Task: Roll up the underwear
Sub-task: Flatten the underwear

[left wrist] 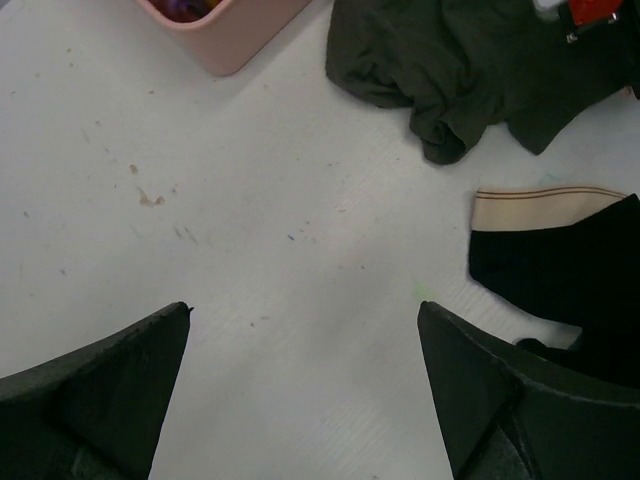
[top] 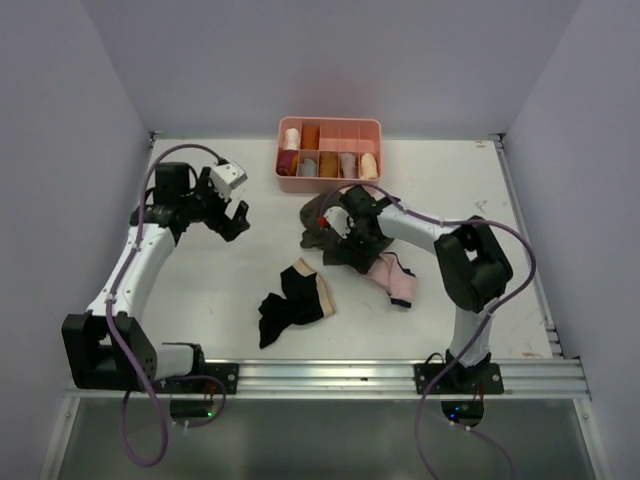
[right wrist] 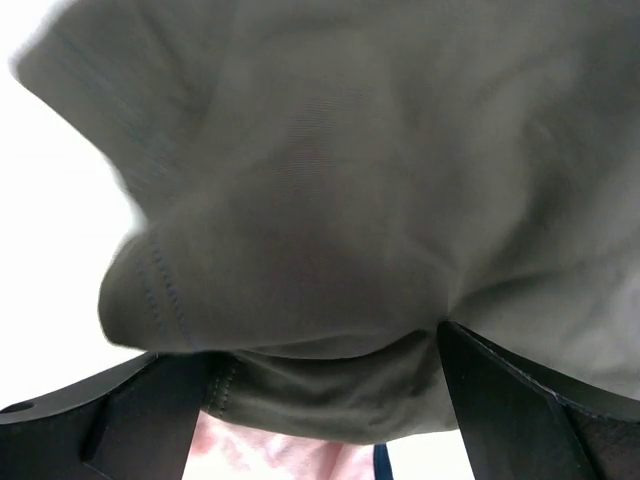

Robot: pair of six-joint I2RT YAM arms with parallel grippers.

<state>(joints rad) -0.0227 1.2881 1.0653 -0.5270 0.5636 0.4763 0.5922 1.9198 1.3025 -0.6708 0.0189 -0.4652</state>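
The underwear [top: 296,298], black with a beige waistband, lies crumpled on the table in front of centre. In the left wrist view it shows at the right edge [left wrist: 560,270], just right of my right-hand finger. My left gripper [top: 236,222] is open and empty, hovering over bare table to the upper left of the underwear [left wrist: 304,310]. My right gripper [top: 336,240] is low over the olive-brown garment [top: 322,226]. Its jaws stand wide apart [right wrist: 322,345], with a fold of the olive cloth [right wrist: 330,200] bulging between them.
A pale pink garment [top: 394,278] with dark trim lies right of the olive one and peeks out under it [right wrist: 270,450]. A pink organiser tray [top: 372,128] with several rolled items stands at the back; its corner shows in the left wrist view [left wrist: 235,35]. The olive garment also shows there [left wrist: 450,70].
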